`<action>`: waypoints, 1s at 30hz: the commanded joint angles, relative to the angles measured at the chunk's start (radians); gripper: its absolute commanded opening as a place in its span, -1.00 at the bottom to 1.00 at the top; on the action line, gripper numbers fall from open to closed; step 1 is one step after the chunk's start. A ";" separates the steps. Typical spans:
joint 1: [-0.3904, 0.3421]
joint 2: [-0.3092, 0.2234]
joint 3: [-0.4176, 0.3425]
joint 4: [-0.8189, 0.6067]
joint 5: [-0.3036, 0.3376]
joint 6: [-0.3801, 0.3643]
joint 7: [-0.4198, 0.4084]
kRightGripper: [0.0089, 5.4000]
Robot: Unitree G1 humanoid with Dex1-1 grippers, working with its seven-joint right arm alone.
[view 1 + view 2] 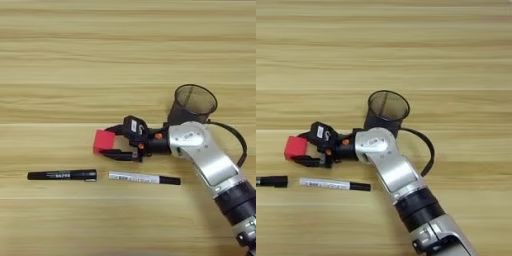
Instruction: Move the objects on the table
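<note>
Toward near bench edge: black marker (62, 175) and white-barrelled marker (144, 178) lying end to end. Just beyond: gripper (109, 143) closed on red cube (103, 141), silver forearm (210, 160) entering from near right corner. Farther: mesh cup (192, 104), upright. Bench (100, 50): light wood-grain planks.

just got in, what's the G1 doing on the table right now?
The right gripper reaches in from the right with its two black fingers on either side of the small red cube, apparently shut on it. Whether the cube is lifted cannot be told. The all-black marker and a white-barrelled marker lie end to end in front of it on the table, untouched. A dark mesh cup stands behind the arm. No die shows in either view.
</note>
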 commanded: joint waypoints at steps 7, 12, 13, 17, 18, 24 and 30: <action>-0.141 0.144 0.048 0.060 -0.012 -0.016 -0.068 -0.14; -0.139 0.196 0.109 0.113 -0.038 -0.029 -0.072 -0.14; -0.136 0.205 0.123 0.123 -0.045 -0.035 -0.073 -0.14; -0.136 0.236 0.155 0.177 -0.076 -0.056 -0.097 -0.14; -0.139 0.241 0.160 0.195 -0.085 -0.062 -0.106 -0.14; -0.148 0.252 0.167 0.273 -0.115 -0.105 -0.139 -0.14; -0.162 0.266 0.158 0.315 -0.126 -0.126 -0.174 -0.14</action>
